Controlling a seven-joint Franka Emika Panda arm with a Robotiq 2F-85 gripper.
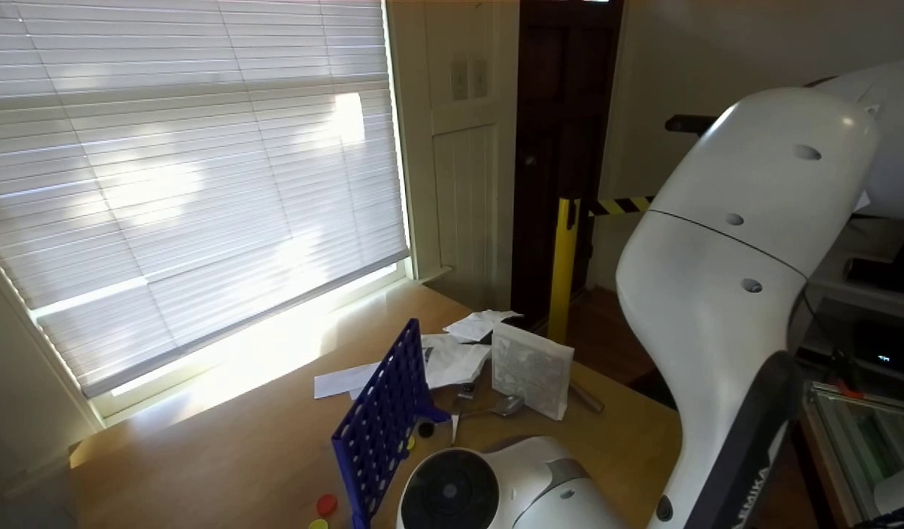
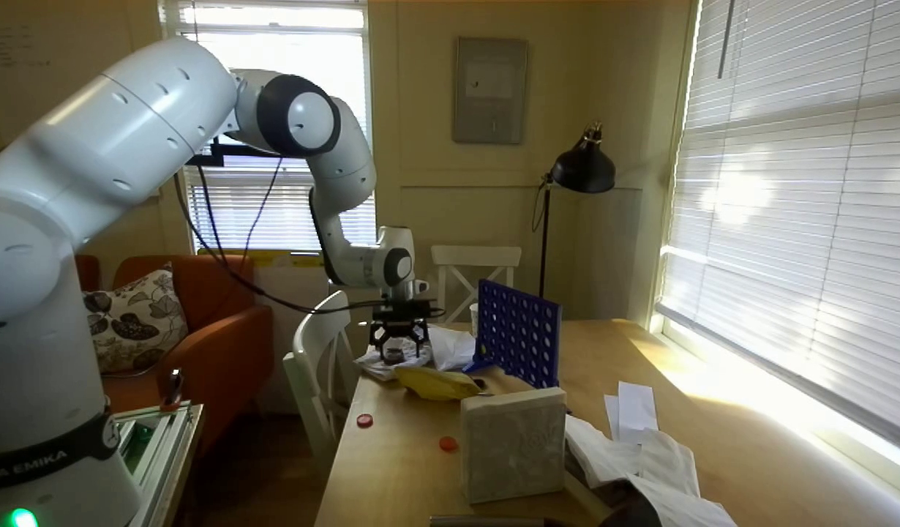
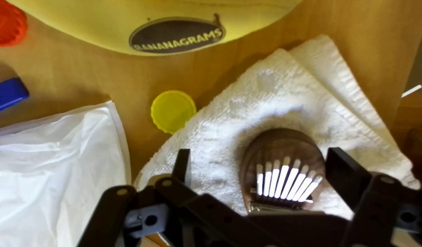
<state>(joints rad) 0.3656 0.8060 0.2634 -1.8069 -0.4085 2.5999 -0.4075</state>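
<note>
- The tool (image 3: 258, 157) has its jaws spread wide apart and grips nothing.
- The thumb piano (image 3: 282, 151) lies on the white cloth (image 3: 214, 154), below the tool. In the wrist view, taking 12 as the top, it shows between the two fingertips, off toward 3 o'clock from the middle of the gap.
- The 3 o'clock finger (image 3: 344, 164) is the nearer one: its tip meets the wooden edge in this view, but whether they touch, I cannot tell. The 9 o'clock finger (image 3: 182, 164) is apart from the wood, with bare cloth showing between.
- The jaws face each other along a line from 9 to 3; the metal tines (image 3: 283, 183) run across it, fanning from about 6 up toward 12 and 1. The body's long axis is not clear, because the tool hides its 6 o'clock end.
- Seen from the thumb piano, the yellow disc (image 3: 173, 111) is at 10 o'clock by the cloth's edge, the yellow pouch (image 3: 94, 20) at 11, the red disc (image 3: 7, 24) farther off at 10, and the white wrapping (image 3: 60, 171) at 9, all on the desk (image 3: 77, 75).
- In an exterior view, the tool points down toward 6, low over the cloth, with the blue grid (image 2: 519, 333) standing upright at 3 o'clock from it.
</note>
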